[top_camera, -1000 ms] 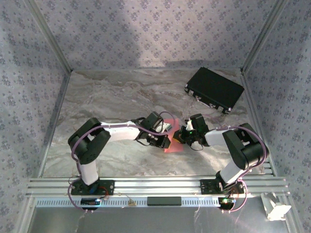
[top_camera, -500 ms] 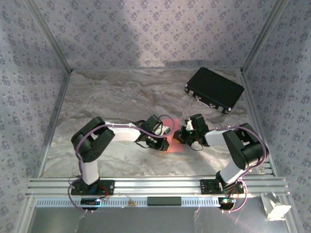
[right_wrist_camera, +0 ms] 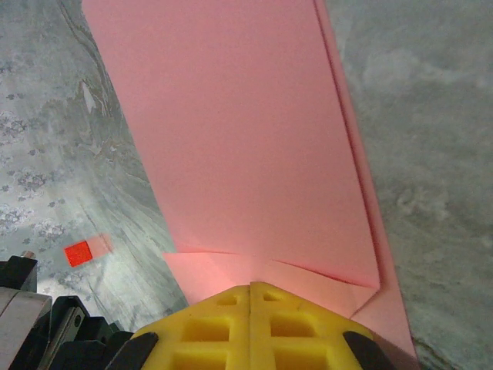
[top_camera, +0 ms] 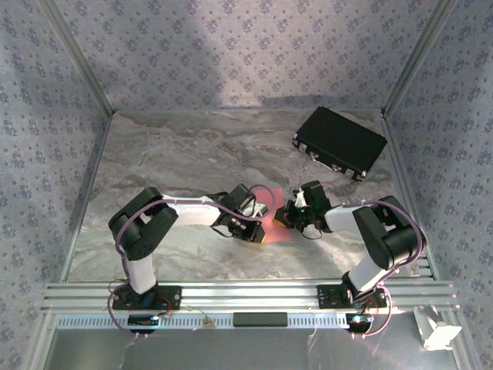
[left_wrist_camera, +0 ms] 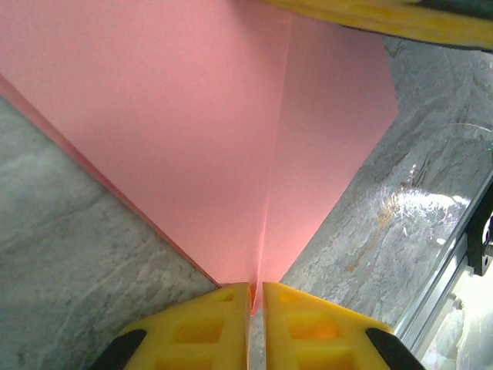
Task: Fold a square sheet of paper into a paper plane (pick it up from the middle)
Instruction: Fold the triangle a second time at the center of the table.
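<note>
Square sheet of paper [left_wrist_camera: 192, 116], thin salmon-pink, creased: left gripper [left_wrist_camera: 255, 291], at 8 o'clock, is slightly open at the end of its centre crease; right gripper [right_wrist_camera: 250, 291], at 3 o'clock, is clenched over a folded corner.

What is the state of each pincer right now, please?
Left pincer: slightly open, not yet pinching the pink paper at its crease.
Right pincer: closed, gripping the same paper at its folded edge.
</note>
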Controlling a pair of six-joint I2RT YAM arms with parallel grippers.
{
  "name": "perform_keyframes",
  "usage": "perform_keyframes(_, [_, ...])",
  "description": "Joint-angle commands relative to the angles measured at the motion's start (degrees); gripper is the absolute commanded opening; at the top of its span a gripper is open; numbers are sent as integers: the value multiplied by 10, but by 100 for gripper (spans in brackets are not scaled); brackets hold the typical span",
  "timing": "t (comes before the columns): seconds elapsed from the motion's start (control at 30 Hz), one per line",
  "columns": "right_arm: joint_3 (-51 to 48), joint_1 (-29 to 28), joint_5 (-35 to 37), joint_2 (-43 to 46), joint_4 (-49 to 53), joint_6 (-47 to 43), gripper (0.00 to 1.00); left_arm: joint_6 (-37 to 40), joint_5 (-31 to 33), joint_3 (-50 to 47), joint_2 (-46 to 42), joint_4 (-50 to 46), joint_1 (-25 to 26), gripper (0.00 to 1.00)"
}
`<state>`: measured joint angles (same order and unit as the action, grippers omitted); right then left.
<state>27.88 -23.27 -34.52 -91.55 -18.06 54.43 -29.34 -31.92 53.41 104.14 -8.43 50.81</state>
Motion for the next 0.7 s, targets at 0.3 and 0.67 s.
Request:
perform_keyframes(0.3, [-20,7,35,-8,56,-8,0,-6,-25,-9,-58,3,2,12])
perform_keyframes(0.67, [-18,6,37,-3,62,-8,0,-67,-48,40,24,78,-8,10])
